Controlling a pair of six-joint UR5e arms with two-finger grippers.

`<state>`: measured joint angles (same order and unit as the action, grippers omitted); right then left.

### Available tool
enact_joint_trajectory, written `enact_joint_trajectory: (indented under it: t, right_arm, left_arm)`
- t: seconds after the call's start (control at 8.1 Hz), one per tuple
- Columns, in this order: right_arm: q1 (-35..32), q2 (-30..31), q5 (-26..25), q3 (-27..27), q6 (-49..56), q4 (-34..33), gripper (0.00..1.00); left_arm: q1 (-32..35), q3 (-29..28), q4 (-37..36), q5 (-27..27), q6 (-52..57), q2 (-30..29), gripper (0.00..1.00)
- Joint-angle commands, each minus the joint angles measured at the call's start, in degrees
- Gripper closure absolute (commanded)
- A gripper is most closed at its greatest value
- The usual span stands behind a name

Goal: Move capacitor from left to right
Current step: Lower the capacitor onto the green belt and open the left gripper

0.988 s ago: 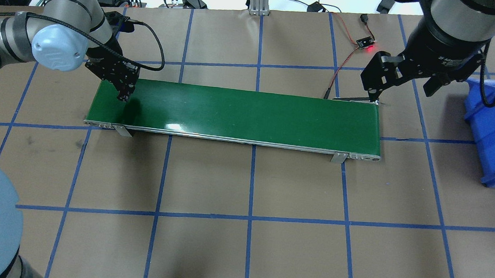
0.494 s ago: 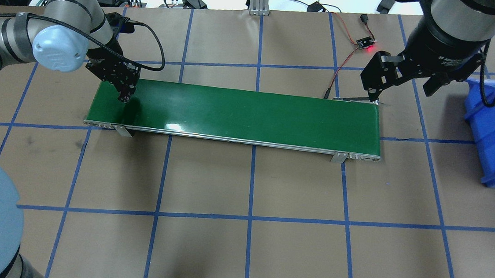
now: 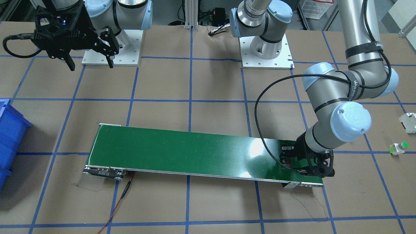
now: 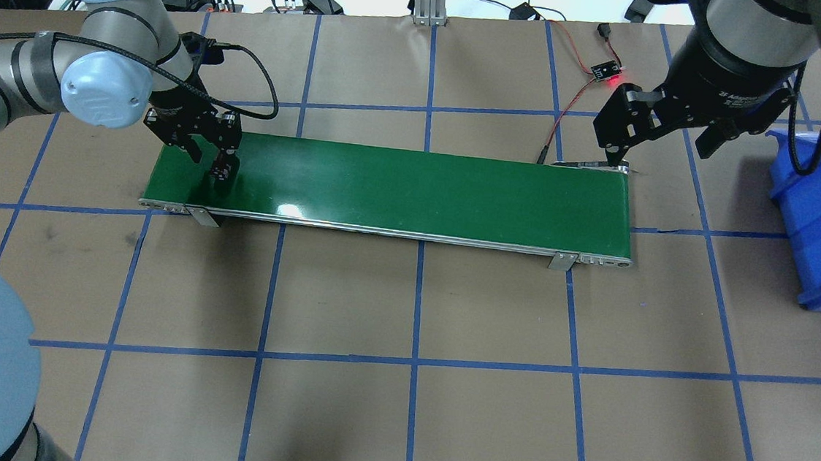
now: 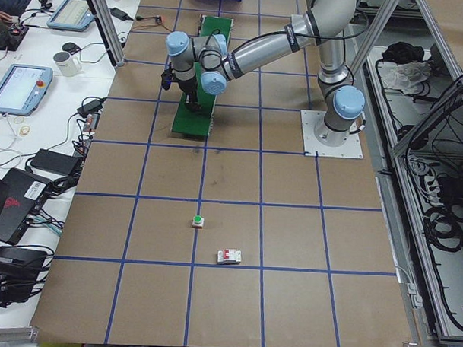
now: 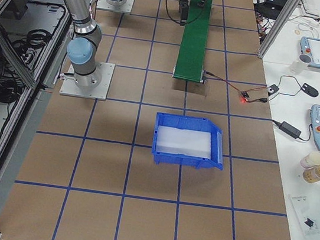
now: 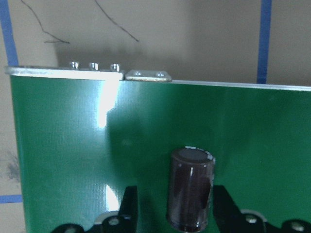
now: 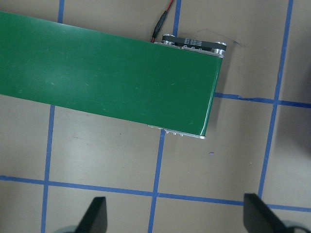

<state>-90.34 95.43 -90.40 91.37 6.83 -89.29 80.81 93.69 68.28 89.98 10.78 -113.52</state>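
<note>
Capacitor (image 7: 190, 189) is laid on its side on the belt (image 7: 63, 126) between released jaws of the left gripper (image 7: 175, 196) — placing looks done. Pickup by the spread-jawed right gripper (image 8: 175, 206) is needed next.

the capacitor (image 7: 190, 190) is a stubby, glossy maroon-black cylinder with a flat dark end. it lies on its side on the green belt (image 7: 63, 136), at the belt's 9 o'clock end seen from overhead. it is between the spread fingers of the left gripper (image 7: 172, 201), clear of the 9 o'clock finger and just beside the 3 o'clock one.
</note>
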Motion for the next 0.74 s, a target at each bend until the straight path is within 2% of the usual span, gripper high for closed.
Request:
enact_joint_trajectory:
  t: [0.0, 0.12, 0.25, 0.37, 0.62]
  right_arm:
    - [0.25, -5.13, 0.31, -0.05, 0.02, -1.49, 0.0]
    - [0.25, -9.25, 0.4, 0.03, 0.11, -7.16, 0.0]
    - [0.25, -11.56, 0.4, 0.21, 0.02, -9.04, 0.0]
    - [0.6, -12.62, 1.27, 1.95, -0.5, -10.28, 0.04]
    - [4.71, -14.12, 9.23, 9.84, 0.11, -18.87, 0.05]
  left_arm:
    - [3.02, -0.26, -0.42, -0.16, -7.05, 0.66, 0.12]
    - [5.21, -0.26, 0.1, -0.07, -9.44, 1.19, 0.05]
    - [6.45, -0.26, 0.36, 0.11, -12.07, 1.72, 0.0]
    - [6.9, -0.35, 1.06, 0.19, -12.53, 2.68, 0.0]
    - [7.25, -1.39, 7.37, 0.28, -12.71, 5.75, 0.0]
